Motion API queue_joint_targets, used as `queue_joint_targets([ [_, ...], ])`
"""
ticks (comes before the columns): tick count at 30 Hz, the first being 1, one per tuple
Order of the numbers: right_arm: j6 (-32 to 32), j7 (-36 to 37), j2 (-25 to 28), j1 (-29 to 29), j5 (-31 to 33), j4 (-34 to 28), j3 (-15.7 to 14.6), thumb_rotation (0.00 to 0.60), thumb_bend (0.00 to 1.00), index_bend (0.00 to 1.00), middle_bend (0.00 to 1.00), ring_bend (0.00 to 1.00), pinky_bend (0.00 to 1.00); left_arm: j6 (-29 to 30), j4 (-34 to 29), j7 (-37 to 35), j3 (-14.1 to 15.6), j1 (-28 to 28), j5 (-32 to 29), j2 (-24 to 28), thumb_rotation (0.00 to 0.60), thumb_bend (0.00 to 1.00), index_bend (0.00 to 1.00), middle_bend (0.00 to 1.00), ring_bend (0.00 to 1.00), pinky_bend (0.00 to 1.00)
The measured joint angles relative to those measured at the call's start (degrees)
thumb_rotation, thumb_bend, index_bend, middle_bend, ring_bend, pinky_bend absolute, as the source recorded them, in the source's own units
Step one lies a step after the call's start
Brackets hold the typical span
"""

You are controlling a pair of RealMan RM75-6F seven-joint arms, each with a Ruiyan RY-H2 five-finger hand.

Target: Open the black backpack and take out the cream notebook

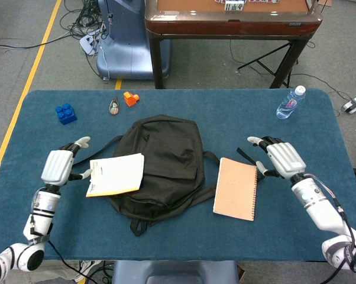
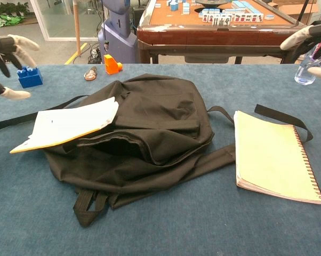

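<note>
The black backpack (image 1: 166, 160) (image 2: 150, 128) lies flat mid-table, its pocket mouth gaping toward the front left. A white booklet with a yellow underside (image 1: 115, 174) (image 2: 70, 121) rests on the bag's left edge, held by nothing. A cream spiral notebook (image 1: 236, 188) (image 2: 272, 154) lies shut on the cloth right of the bag. My left hand (image 1: 60, 165) (image 2: 6, 50) hovers open left of the booklet, apart from it. My right hand (image 1: 281, 157) (image 2: 312, 40) is open to the right of the notebook, fingers spread, holding nothing.
A blue brick (image 1: 65, 112) (image 2: 30, 76), a small brown object (image 1: 114, 106) and an orange piece (image 1: 130, 97) (image 2: 112, 64) sit at the back left. A water bottle (image 1: 290, 102) (image 2: 308, 66) stands back right. Bag straps (image 1: 57, 189) (image 2: 280, 120) trail both sides.
</note>
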Motion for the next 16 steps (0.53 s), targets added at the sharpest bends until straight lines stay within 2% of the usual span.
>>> queue_joint_targets([
  [4,3.85,-0.39,0.75,-3.48,-1.44,-0.11,-1.45,0.600,0.42,0.21,0.29,0.19,0.20,0.71,-2.76,4.05,0.83,3.67,-2.39,3.52,0.600,0.16,0.26,0.31,0.32,0.37],
  [11,14.08,-5.15,0.99,-10.94,-4.30,-1.54,-4.30,0.600,0.42,0.24,0.31,0.21,0.20,6.18,-6.53,9.72,3.85,10.47,-3.09,6.94,0.600,0.16,0.27,0.31,0.32,0.36],
  [16,22.20,-7.81,0.49,-17.24,-5.41,-3.44,-5.76,0.600,0.42,0.26,0.32,0.22,0.21,11.61,-9.87,12.01,5.78,14.71,-1.38,8.10,0.600,0.16,0.27,0.31,0.32,0.36],
])
